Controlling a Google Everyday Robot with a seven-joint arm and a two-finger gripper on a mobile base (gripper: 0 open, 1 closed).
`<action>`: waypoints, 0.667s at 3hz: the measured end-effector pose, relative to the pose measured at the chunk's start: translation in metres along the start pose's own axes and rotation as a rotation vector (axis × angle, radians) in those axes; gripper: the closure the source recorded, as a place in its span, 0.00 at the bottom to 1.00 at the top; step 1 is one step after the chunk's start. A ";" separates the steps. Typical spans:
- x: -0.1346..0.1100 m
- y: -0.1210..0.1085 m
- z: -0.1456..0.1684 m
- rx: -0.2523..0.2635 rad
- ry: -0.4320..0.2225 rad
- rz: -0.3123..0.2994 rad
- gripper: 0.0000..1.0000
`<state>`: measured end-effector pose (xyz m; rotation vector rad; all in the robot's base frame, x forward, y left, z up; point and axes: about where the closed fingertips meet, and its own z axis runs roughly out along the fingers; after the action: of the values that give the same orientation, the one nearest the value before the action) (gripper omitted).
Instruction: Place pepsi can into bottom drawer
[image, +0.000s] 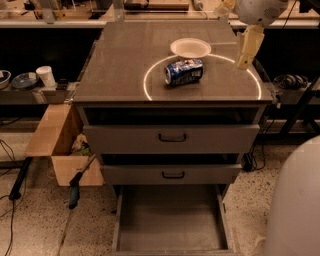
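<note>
The pepsi can (183, 71), blue with white markings, lies on its side on the cabinet top (120, 65), inside a bright ring of light. My gripper (246, 54) hangs above the right side of the cabinet top, to the right of the can and apart from it, holding nothing I can see. The bottom drawer (170, 220) is pulled open below, and its flat grey floor is bare. The two upper drawers (172, 137) with black handles stand slightly ajar.
A white round bowl (190, 48) sits just behind the can. An open cardboard box (55, 142) and a tool with a blue handle (75, 190) lie left of the cabinet. A white cup (46, 76) stands on a left shelf. My white body (295, 200) fills the lower right.
</note>
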<state>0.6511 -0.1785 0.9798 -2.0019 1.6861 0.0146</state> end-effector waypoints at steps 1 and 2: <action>-0.019 0.002 0.011 -0.003 -0.066 -0.042 0.00; -0.019 -0.006 0.019 0.002 -0.078 -0.044 0.00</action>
<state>0.6584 -0.1533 0.9721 -2.0100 1.5925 0.0741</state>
